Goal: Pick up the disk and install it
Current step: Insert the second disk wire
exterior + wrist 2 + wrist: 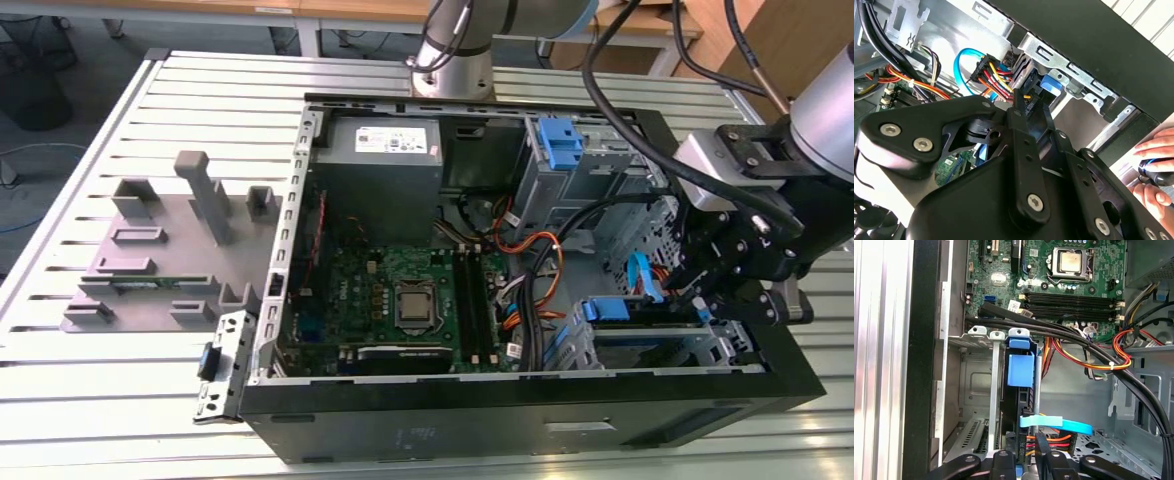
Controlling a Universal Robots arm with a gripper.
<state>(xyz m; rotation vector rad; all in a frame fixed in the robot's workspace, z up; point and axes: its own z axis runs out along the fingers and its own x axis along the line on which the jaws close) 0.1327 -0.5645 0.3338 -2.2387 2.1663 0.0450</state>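
Observation:
The disk (1020, 390) stands on edge in the metal drive cage (974, 385) at the corner of the open computer case, and its blue carrier tab (1019, 369) points toward the motherboard. In the exterior view the disk's blue carrier (617, 310) shows in the cage at the lower right. My gripper (711, 303) hangs inside the case right over that cage. In both wrist views the gripper (1030, 447) (1029, 107) sits at the disk's cable end, beside a black power connector (996, 75) with red, yellow and black wires and a light blue data cable (1059, 422).
A grey power supply box (380, 150) and a fixed blue bracket (561, 140) sit at the far side of the case. Thick black cables (1064, 335) cross above the cage. A grey fixture (160, 250) lies on the slotted table. A person's hand (1156, 147) is outside the case wall.

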